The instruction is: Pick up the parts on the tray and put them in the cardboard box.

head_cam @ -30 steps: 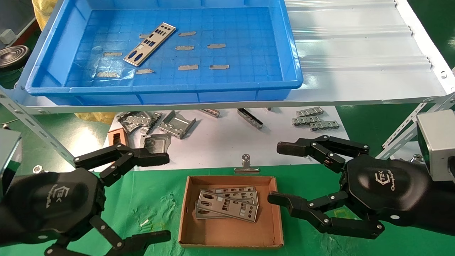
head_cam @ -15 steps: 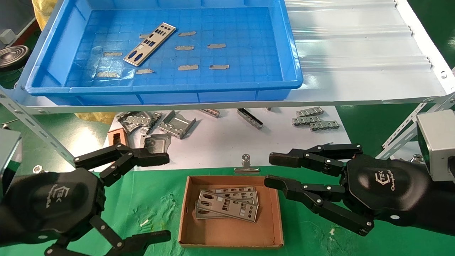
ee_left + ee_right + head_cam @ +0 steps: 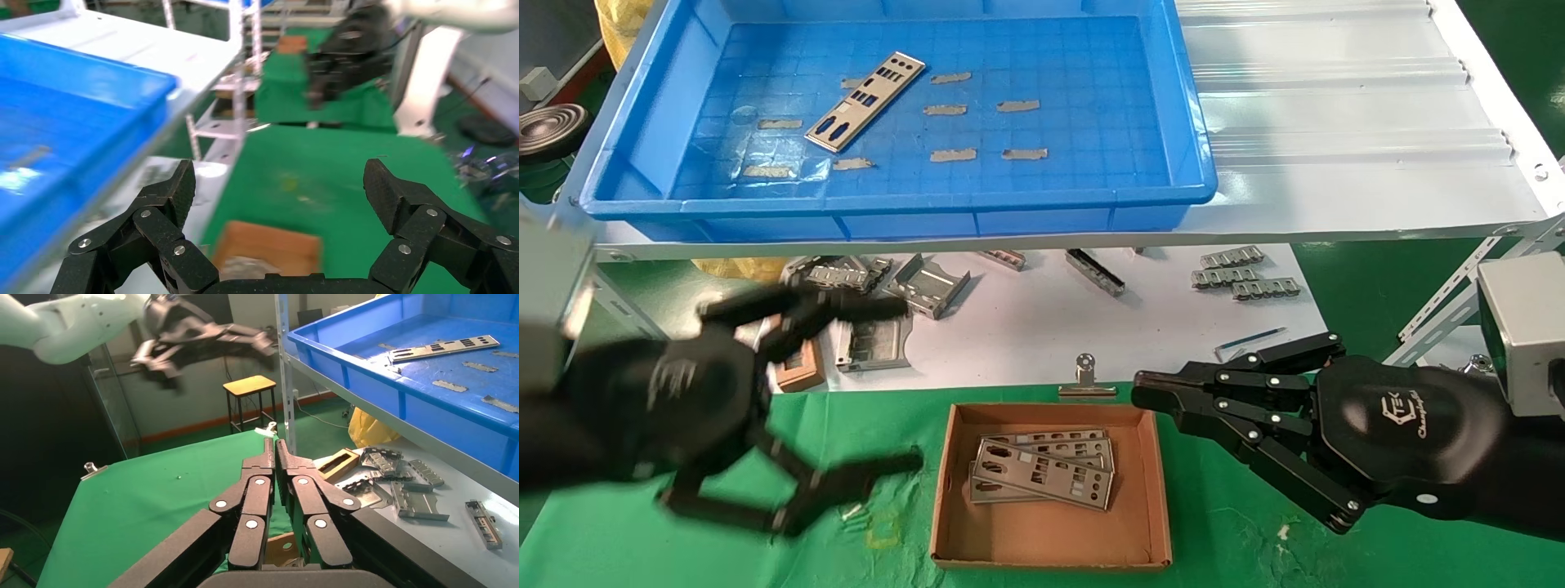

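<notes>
One silver punched plate point(image 3: 865, 101) lies aslant on the gridded floor of the blue tray point(image 3: 1189, 122) on the white shelf; it also shows in the right wrist view point(image 3: 442, 347). The brown cardboard box point(image 3: 1050, 547) sits on the green mat with several plates point(image 3: 1042, 474) stacked in it. My left gripper point(image 3: 903, 384) is open and empty, left of the box, below the tray's front edge. My right gripper point(image 3: 1144, 390) is shut and empty, just above the box's far right corner. The left wrist view shows the box point(image 3: 269, 248) between my open fingers.
Bent metal brackets point(image 3: 923, 286) and small grey parts point(image 3: 1242, 273) lie on the white sheet under the shelf. A small brown-rimmed piece point(image 3: 801, 367) sits near my left gripper. A binder clip point(image 3: 1084, 380) lies behind the box. Grey tape strips point(image 3: 952, 153) dot the tray floor.
My right gripper has closed from wide open to shut. My left gripper has lifted and moved toward the tray, staying open.
</notes>
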Available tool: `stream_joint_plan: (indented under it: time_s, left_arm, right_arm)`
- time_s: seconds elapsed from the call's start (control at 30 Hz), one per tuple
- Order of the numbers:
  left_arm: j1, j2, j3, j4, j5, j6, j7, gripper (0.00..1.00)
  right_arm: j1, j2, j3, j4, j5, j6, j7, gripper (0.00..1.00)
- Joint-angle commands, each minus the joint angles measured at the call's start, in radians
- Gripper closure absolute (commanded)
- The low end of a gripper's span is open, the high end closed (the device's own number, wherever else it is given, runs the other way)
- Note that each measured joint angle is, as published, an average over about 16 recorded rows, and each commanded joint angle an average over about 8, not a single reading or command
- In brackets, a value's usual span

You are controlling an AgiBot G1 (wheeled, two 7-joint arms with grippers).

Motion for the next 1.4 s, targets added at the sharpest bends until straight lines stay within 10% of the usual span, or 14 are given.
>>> stream_joint_plan:
  time_s: [0.03,0.4,0.7,1.03,1.3,1.4]
  left_arm:
    - [-0.062,0.016,0.015,0.017,0.040,-0.012,-0.018,0.00]
    - [-0.552,0.281,0.165,0.619,0.424,-0.223,0.036,0.00]
    - [-0.690,0.453,0.232,0.963,0.578,-0.471,0.089,0.00]
    - [-0.716,0.512,0.237,1.091,0.585,-0.482,0.143,0.01]
    - [-0.715,0.517,0.217,1.128,0.556,-0.487,0.181,0.88]
    - [-0.714,0.516,0.210,1.137,0.546,-0.480,0.189,1.00]
  right_arm:
    - [0.000,0.000,0.000,0.000,0.000,0.000,0.000,1.00]
    - [0.000,0.000,0.000,0.000,0.000,0.000,0.000,1.00]
    - [0.000,0.000,0.000,0.000,0.000,0.000,0.000,0.00]
    - [0.000,0.000,0.000,0.000,0.000,0.000,0.000,0.00]
    - [0.000,0.000,0.000,0.000,0.000,0.000,0.000,0.00]
    - [0.000,0.000,0.000,0.000,0.000,0.000,0.000,0.00]
